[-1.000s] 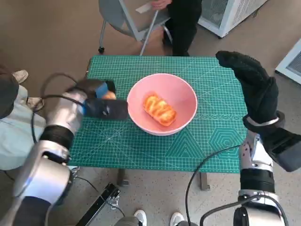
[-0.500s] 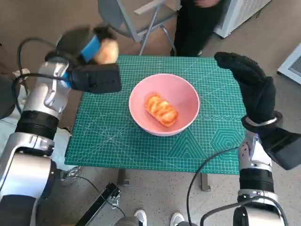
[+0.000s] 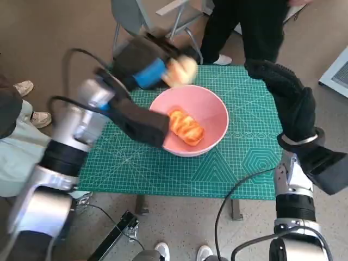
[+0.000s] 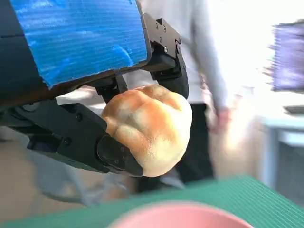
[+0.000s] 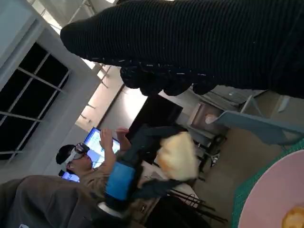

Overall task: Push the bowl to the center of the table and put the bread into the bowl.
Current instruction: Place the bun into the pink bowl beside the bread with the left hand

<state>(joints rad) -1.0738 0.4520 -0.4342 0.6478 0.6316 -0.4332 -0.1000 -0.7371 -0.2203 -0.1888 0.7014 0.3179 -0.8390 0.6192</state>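
Bread roll (image 3: 182, 69) up in the air, pinched in the left hand (image 3: 145, 69), right above the far rim of the pink bowl (image 3: 215, 117)! The left wrist view gives the close look: black fingers (image 4: 114, 153) clamp the round, golden roll (image 4: 149, 128) from both sides, with the blue-taped back of the hand (image 4: 78, 38) above it and the pink rim (image 4: 180, 217) just showing underneath. From the right wrist view the roll (image 5: 178, 156) hangs pale and blurred off the blue-taped hand (image 5: 124, 176), off to the side of the bowl's edge (image 5: 270, 199).

The bowl sits about mid-counter on the green mat (image 3: 239, 163), a touch toward the far edge, and there is a second piece of bread (image 3: 186, 126) lying inside it, glazed and orange-brown, near the middle of the bowl. The black camera mount on the left wrist crosses high over the bowl's left rim.

Over on the right, the gloved hand (image 3: 285, 95) is raised above the counter's far right corner, holding nothing, fingers extended and lying close together. A person in dark trousers (image 3: 261, 27) stands just beyond the far edge, beside a grey chair (image 3: 138, 16).
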